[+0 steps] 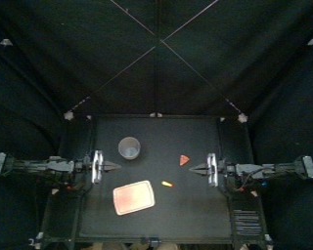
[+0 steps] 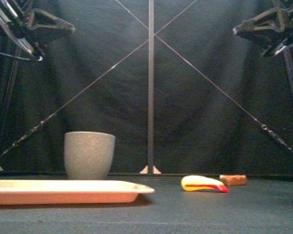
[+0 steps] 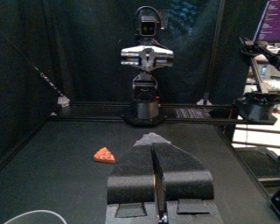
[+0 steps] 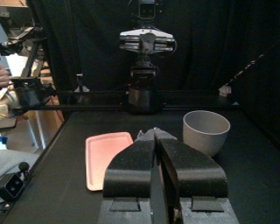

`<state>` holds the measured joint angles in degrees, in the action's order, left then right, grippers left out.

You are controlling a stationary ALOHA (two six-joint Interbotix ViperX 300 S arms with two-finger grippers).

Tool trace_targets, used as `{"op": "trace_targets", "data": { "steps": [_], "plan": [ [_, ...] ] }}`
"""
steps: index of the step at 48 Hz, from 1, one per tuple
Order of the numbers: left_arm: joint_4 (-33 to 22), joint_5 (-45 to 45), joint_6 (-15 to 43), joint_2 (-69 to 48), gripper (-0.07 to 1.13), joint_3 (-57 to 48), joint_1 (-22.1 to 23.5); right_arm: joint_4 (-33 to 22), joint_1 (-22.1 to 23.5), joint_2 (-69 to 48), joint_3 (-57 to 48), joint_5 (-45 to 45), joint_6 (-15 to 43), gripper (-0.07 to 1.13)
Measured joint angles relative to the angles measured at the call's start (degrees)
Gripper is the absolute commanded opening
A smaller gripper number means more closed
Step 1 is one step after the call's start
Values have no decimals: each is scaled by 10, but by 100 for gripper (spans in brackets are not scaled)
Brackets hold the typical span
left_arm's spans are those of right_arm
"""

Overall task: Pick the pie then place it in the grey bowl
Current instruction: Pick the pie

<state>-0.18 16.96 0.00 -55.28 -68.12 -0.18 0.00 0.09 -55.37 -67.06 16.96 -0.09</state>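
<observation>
The pie (image 1: pixel 184 158) is a small red-orange wedge lying on the table right of centre; it also shows as the pie (image 2: pixel 234 179) and the pie (image 3: pixel 105 154). The tall grey speckled cup (image 1: pixel 129 146) stands upright at the back left, also seen as the cup (image 2: pixel 89 154) and the cup (image 4: pixel 206 131). My left gripper (image 1: pixel 107 166) hovers at the left side, jaws shut and holding nothing (image 3: pixel 156 142). My right gripper (image 1: pixel 203 168) hovers at the right, a little in front of the pie, shut and holding nothing (image 4: pixel 157 136).
A flat pink tray (image 1: pixel 134 198) lies at the front left, also visible as the tray (image 4: pixel 108 157). A small yellow and red toy (image 1: pixel 168 183) rests between the tray and the pie, seen too as the toy (image 2: pixel 205 184).
</observation>
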Motion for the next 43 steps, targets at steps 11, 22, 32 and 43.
{"op": "trace_targets", "data": {
  "steps": [11, 22, 32, 43],
  "plan": [
    [-1, 0, -1, 4, -1, 1, -4, -8, 31, 72, 11, -20, -1, 4],
    [-2, 1, -1, 4, -1, 0, -15, -21, 67, 171, 77, -111, 0, 34],
    [-2, 0, -1, 4, -1, 0, -32, -4, 75, 185, 107, -125, 3, 96],
    [-2, 0, -1, 4, -1, 0, -45, 42, 116, 195, 109, -119, 4, 106]
  ]
}}
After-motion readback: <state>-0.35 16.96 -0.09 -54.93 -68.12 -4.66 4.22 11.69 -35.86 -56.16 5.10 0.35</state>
